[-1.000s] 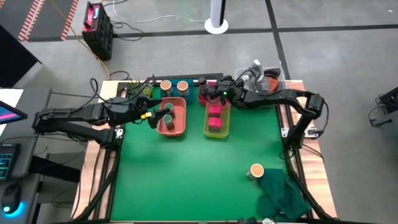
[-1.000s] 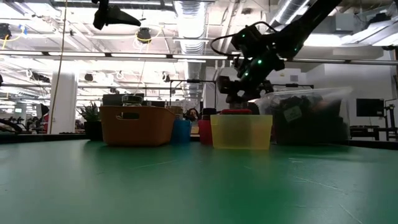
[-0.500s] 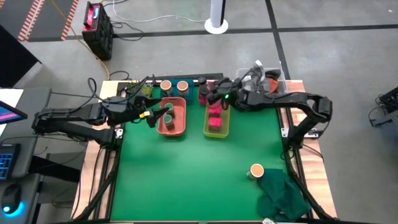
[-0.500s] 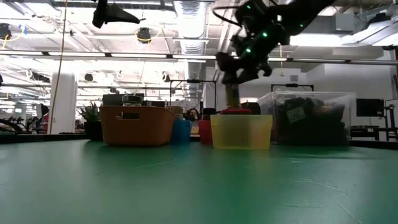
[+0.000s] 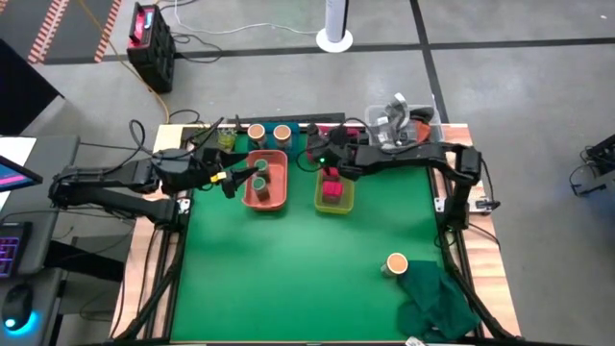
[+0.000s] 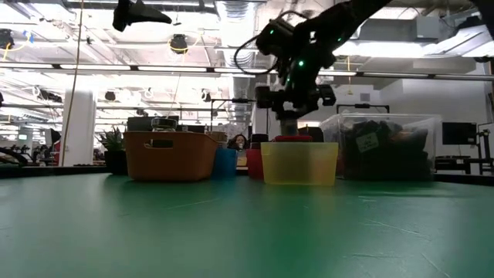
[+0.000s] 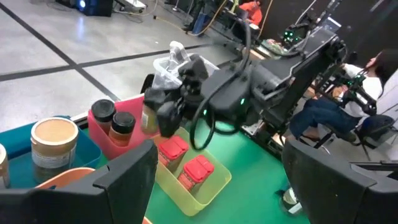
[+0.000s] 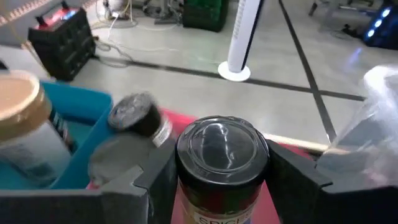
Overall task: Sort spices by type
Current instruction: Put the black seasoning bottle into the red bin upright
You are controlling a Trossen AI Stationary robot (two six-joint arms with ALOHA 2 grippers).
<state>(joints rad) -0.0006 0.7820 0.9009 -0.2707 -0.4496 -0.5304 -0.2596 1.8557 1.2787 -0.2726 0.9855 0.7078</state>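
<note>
Pretty evenly lit from overhead here, bright ceiling strips (image 6: 231, 31) glaring hard at bench level, so my arm reads nearly as a silhouette. Soft shadows on the green bench (image 5: 288, 259). My wrist shots blur up close, especially my own fingers (image 8: 155, 180).

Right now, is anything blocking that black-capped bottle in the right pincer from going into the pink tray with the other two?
Nothing visible does. The right pincer holds the bottle above the pink tray, where two other bottles already stand to one side, with open space beside them.
</note>
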